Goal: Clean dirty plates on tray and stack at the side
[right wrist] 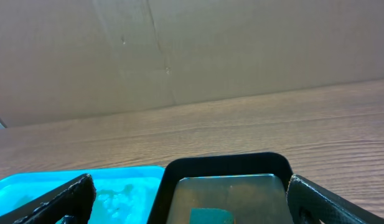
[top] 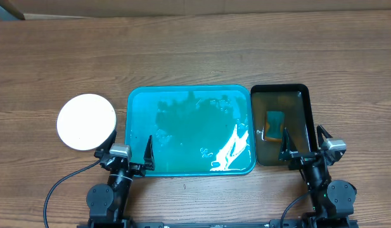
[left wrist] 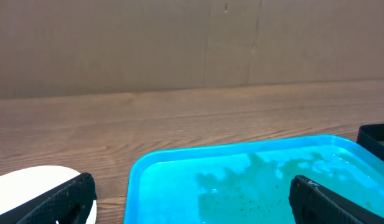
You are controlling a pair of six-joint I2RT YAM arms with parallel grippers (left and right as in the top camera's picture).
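Note:
The teal-blue tray lies in the middle of the table, wet, with no plate on it; it also shows in the left wrist view and the right wrist view. A round white plate lies on the table left of the tray; only its top face shows, so I cannot tell if others lie under it. Its edge shows in the left wrist view. My left gripper is open and empty at the tray's near left corner. My right gripper is open and empty over the near end of the black tray.
A smaller black tray with murky water and a teal and orange sponge stands right of the blue tray, also in the right wrist view. A cardboard wall stands behind the table.

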